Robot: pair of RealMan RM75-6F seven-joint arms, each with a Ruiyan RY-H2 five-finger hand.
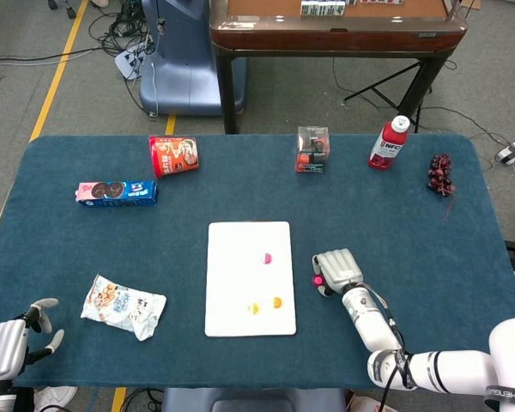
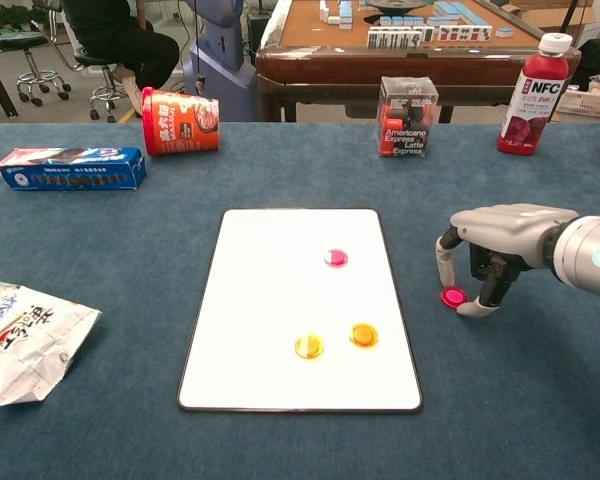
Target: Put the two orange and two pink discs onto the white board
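Chest view: my right hand (image 2: 485, 255), smooth grey shell, curls around a flat round pink disc (image 2: 452, 296) on blue felt table (image 2: 130, 300), right-centre, off the glossy white board (image 2: 300, 310). Left hand (image 1: 13, 343) empty, fingers apart, lower left.

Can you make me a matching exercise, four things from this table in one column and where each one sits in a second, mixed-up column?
Things:
1. pink disc by the right hand
2. two orange discs
3. red juice bottle
4. snack bag

Places:
A. far right part of the table, standing upright
B. on the white board, near its front edge
C. on the blue cloth just right of the board, under the fingers
D. near left part of the table, lying flat

Pairs: 1-C, 2-B, 3-A, 4-D
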